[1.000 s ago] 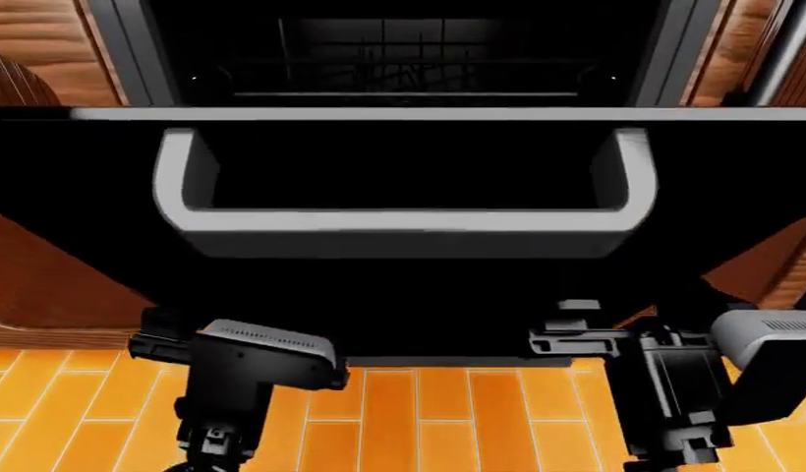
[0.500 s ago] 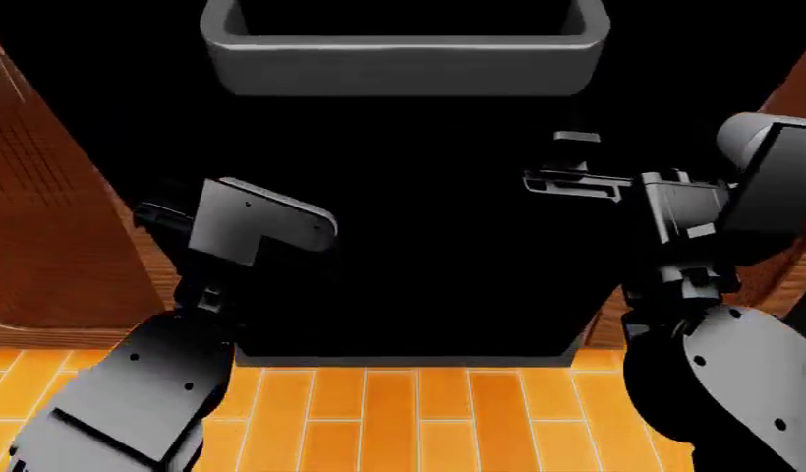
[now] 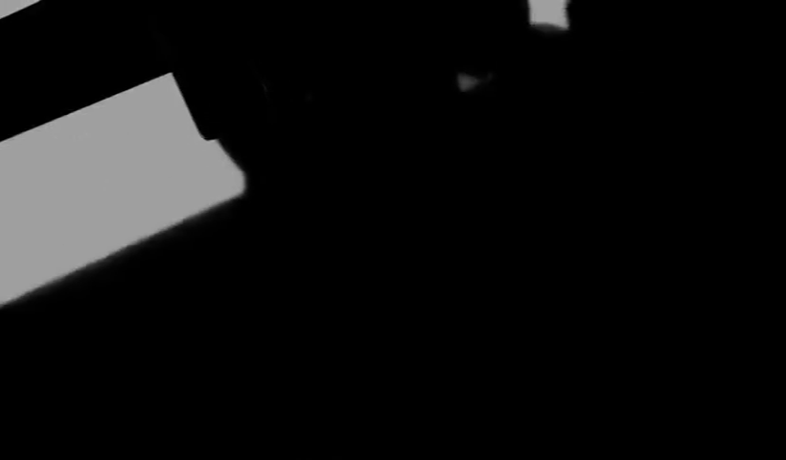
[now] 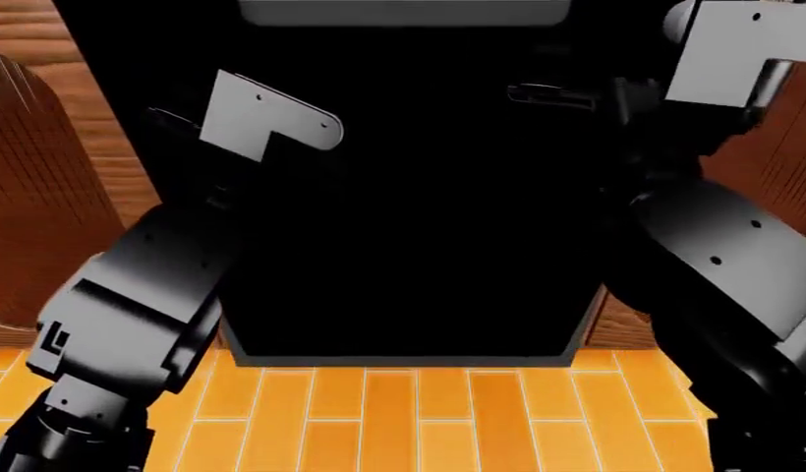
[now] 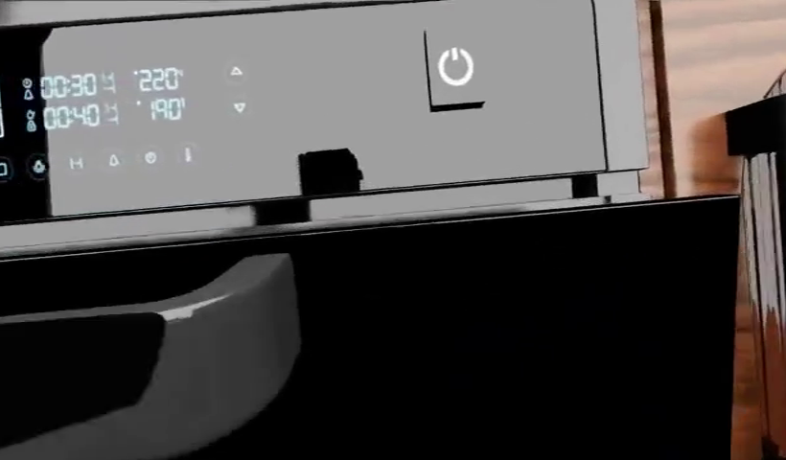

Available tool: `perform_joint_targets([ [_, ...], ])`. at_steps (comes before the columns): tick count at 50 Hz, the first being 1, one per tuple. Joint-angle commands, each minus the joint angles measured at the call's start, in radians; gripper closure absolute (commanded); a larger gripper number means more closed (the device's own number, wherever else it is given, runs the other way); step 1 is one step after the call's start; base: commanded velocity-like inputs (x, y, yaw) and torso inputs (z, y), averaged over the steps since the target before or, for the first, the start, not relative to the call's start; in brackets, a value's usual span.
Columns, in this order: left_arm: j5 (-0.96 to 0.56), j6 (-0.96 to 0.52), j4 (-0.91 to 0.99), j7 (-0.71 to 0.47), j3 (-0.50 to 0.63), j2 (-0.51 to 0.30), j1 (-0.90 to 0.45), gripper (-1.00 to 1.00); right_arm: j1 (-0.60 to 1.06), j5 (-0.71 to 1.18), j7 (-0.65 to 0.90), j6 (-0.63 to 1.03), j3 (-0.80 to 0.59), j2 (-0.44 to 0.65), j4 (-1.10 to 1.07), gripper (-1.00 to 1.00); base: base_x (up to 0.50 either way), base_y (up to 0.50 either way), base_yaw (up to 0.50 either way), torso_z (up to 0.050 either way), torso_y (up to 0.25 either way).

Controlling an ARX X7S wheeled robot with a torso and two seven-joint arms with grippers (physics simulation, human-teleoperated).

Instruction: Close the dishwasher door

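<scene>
The dishwasher door (image 4: 403, 226) is a glossy black panel standing almost upright in the middle of the head view, its grey handle (image 4: 403, 12) cut by the top edge. Both arms reach up against its face. My left gripper (image 4: 174, 120) sits at the door's left side and my right gripper (image 4: 550, 95) near its upper right; their jaws are dark against the black panel. In the right wrist view the door (image 5: 521, 335) and its handle (image 5: 175, 335) lie just under the cyan-lit control strip (image 5: 329, 105), with a thin gap between them. The left wrist view is almost all black.
Brown wood cabinet fronts flank the appliance at left (image 4: 36, 197) and right (image 4: 771, 167). Orange tiled floor (image 4: 403, 413) lies below the door's lower edge. A black cabinet handle (image 5: 764, 125) shows beside the control strip.
The door has swung up from lying open to nearly upright, hiding the dark rack interior. Both arms have risen with it, and the handle has moved to the view's top edge.
</scene>
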Motion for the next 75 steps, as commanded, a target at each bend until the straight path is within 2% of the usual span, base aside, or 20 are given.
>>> perform_joint_targets([
  [1, 0.059, -0.024, -0.012, -0.01, 0.002, -0.002, -0.083, -1.0, 0.072, -0.069, -0.027, -0.014, -0.037, -0.041, 0.14, -1.0, 0.0, 0.0, 0.0, 0.0, 0.0],
  [9, 0.049, -0.059, -0.005, -0.014, -0.013, -0.005, -0.091, -1.0, 0.107, -0.093, -0.041, -0.02, -0.061, -0.072, 0.224, -1.0, 0.0, 0.0, 0.0, 0.0, 0.003],
  [19, 0.018, -0.125, -0.001, -0.03, -0.054, 0.017, -0.092, -1.0, 0.174, -0.17, -0.077, -0.059, -0.118, -0.132, 0.437, -1.0, 0.0, 0.0, 0.0, 0.0, 0.0],
  [55, -0.053, -0.347, -0.003, -0.019, -0.086, 0.04, -0.133, -1.0, 0.301, -0.341, -0.162, -0.226, -0.238, -0.273, 1.01, -1.0, 0.0, 0.0, 0.0, 0.0, 0.0],
  [75, -0.081, -0.383, -0.007, -0.019, -0.113, 0.051, -0.136, -1.0, 0.3, -0.35, -0.155, -0.244, -0.251, -0.286, 1.049, -1.0, 0.01, 0.0, 0.0, 0.0, 0.0],
])
